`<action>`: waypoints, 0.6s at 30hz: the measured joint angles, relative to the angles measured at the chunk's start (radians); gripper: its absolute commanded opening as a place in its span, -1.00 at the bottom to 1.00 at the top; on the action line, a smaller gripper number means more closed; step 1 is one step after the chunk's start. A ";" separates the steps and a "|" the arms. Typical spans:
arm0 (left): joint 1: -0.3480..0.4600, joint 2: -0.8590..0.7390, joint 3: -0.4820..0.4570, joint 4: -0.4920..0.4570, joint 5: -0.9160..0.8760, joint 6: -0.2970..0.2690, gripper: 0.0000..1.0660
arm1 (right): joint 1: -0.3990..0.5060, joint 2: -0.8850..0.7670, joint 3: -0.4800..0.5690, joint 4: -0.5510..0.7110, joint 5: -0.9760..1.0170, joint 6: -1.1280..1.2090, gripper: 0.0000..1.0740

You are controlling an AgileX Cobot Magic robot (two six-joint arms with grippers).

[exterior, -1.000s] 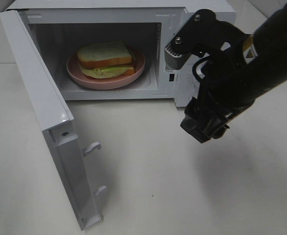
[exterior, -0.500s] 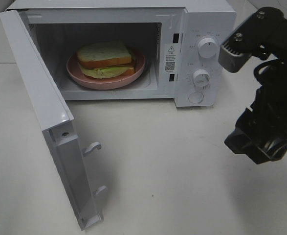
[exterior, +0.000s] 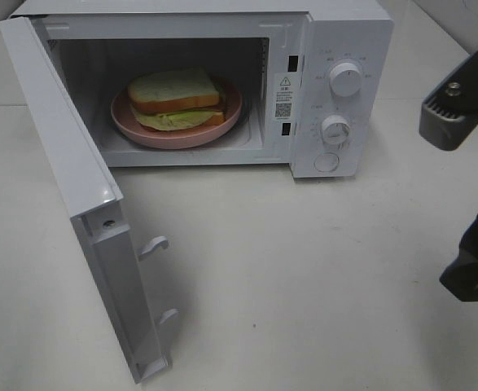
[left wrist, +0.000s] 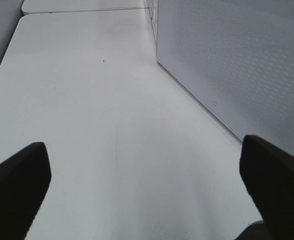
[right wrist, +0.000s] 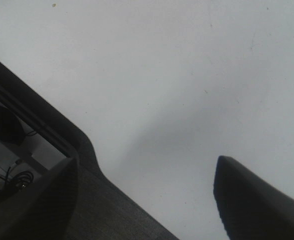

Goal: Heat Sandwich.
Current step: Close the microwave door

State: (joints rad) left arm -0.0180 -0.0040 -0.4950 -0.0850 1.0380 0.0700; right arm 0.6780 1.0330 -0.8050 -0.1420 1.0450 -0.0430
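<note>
Sandwich [exterior: 176,96] sat on its pink plate [exterior: 183,138] inside the microwave [exterior: 361,37] near the table's [exterior: 304,285] far edge, loading judged done; door [exterior: 59,155] stood wide open, closing it and setting the dials [exterior: 345,79] remained; left gripper [left wrist: 145,172] and right gripper [right wrist: 147,197] were both spread, empty.

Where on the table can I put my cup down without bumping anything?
The bare table in front of the microwave, between the open door and the right arm, is free. Inside is crowded: the pink plate with the sandwich fills it.
</note>
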 measured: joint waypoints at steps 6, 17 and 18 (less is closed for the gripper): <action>0.000 0.000 0.000 0.000 0.000 0.000 0.83 | -0.028 -0.125 0.068 0.003 0.006 0.001 0.36; 0.000 0.000 0.000 0.000 0.000 0.000 0.83 | -0.248 -0.398 0.195 0.004 0.022 0.024 0.36; 0.000 0.000 0.000 0.000 0.000 0.000 0.83 | -0.248 -0.398 0.195 0.004 0.022 0.024 0.36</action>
State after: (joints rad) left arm -0.0180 -0.0040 -0.4950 -0.0850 1.0380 0.0700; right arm 0.4300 0.6350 -0.6100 -0.1380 1.0670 -0.0190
